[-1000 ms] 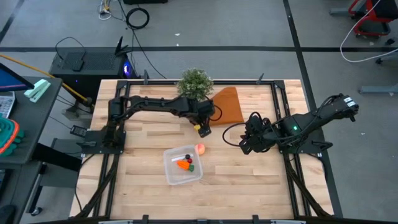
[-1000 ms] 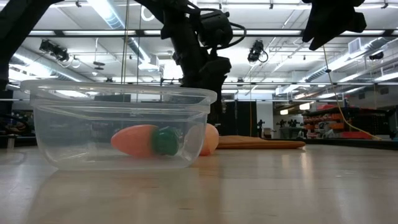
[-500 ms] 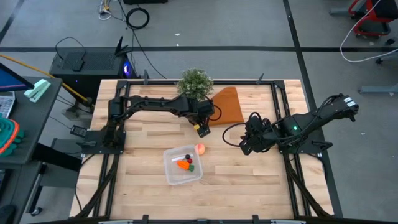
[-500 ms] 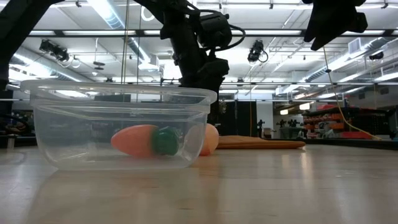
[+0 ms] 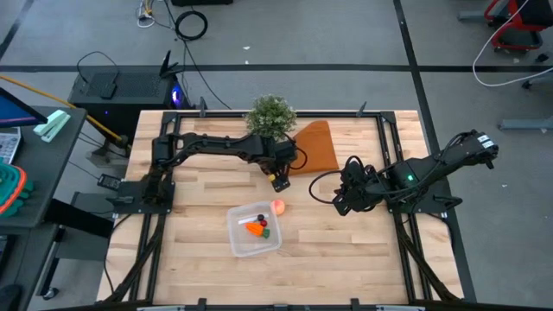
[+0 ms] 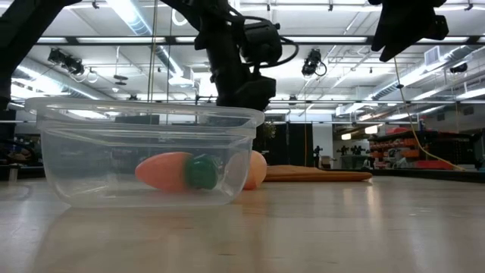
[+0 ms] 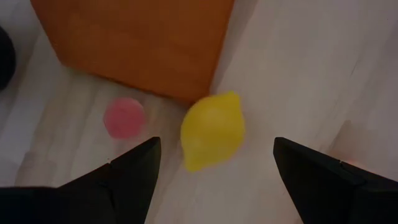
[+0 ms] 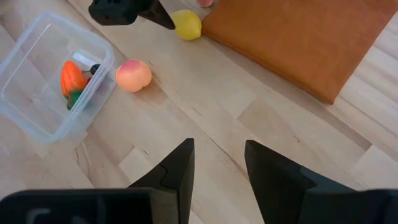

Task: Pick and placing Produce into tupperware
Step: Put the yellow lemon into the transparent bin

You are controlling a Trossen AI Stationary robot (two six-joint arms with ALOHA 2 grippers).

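Left wrist view: left gripper [image 7: 214,165] jaws spread above glossy oval lemon [image 7: 212,130] beside flat orange wedge [image 7: 137,43]

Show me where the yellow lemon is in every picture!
High view: the lemon is only a yellow speck under the left gripper, near the orange-brown wedge.
Low view: not visible.
Left wrist view: the lemon sits mid-picture between the open fingers, beside the wedge's corner.
Right wrist view: near the top, by the wedge.
Shared landmark: the wedge.
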